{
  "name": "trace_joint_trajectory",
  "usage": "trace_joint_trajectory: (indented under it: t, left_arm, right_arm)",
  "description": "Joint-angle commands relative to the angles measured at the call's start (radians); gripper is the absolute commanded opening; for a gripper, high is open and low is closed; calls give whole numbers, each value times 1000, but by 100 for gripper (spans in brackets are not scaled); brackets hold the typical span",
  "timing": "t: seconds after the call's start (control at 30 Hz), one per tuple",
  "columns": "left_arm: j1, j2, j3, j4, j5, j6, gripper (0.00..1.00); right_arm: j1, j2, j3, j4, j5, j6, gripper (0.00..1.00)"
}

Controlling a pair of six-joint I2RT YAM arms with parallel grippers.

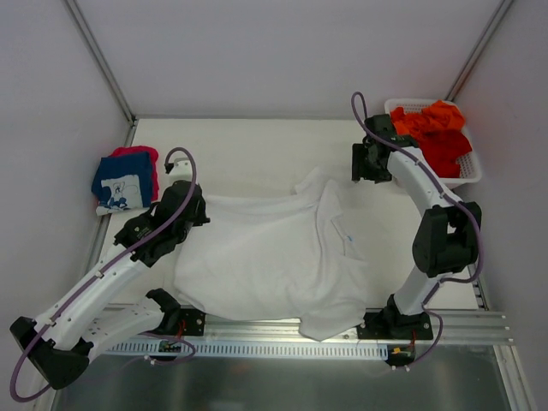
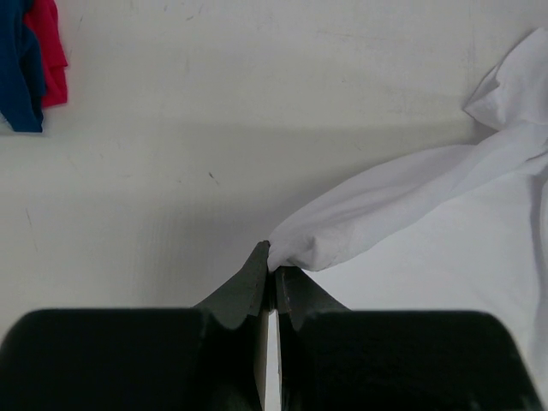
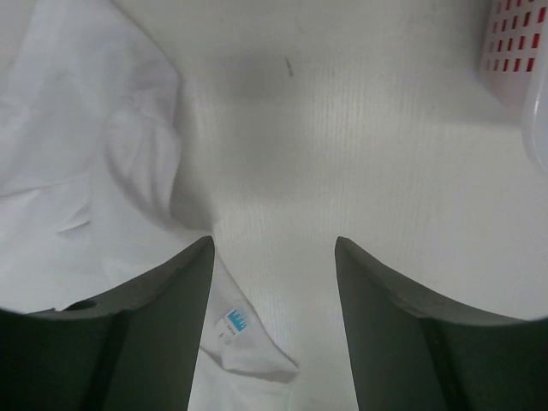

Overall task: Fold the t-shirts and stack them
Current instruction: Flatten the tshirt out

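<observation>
A plain white t-shirt [image 1: 274,257] lies spread across the middle of the table, collar side to the right. My left gripper [image 1: 195,208] is at its far left corner, and in the left wrist view the gripper [image 2: 272,267] is shut on a pinch of the white cloth [image 2: 411,214]. Beyond the shirt's right edge hovers my right gripper [image 1: 360,167]. In the right wrist view that gripper [image 3: 274,244] is open, holding nothing, over bare table beside the collar with its blue label [image 3: 235,321]. A folded navy t-shirt [image 1: 120,184] lies on a pink-red one [image 1: 141,154] at far left.
A white lattice basket [image 1: 469,167] at the back right holds orange and red t-shirts [image 1: 437,128]; its corner [image 3: 514,51] shows in the right wrist view. Grey walls close in the table on three sides. A metal rail [image 1: 462,325] runs along the near edge.
</observation>
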Motion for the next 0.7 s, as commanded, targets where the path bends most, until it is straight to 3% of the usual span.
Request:
trace_joint_trajectory:
  t: [0.0,0.17,0.37,0.67]
  left_arm:
    - [8,-16,2,36,-2,-5,0]
    - [8,-35,-18,35,6,-8,0]
    - [8,-49,-20,33,15,-5,0]
    - [8,-75,-32,33,27,-2,0]
  right_arm:
    - [37,-82,-21,37,-87,19,62]
    - [42,7,29,63,-214,28,62]
    - [45,188,134,74,-255,42,62]
    - [60,461,476,-13,-266,27,62]
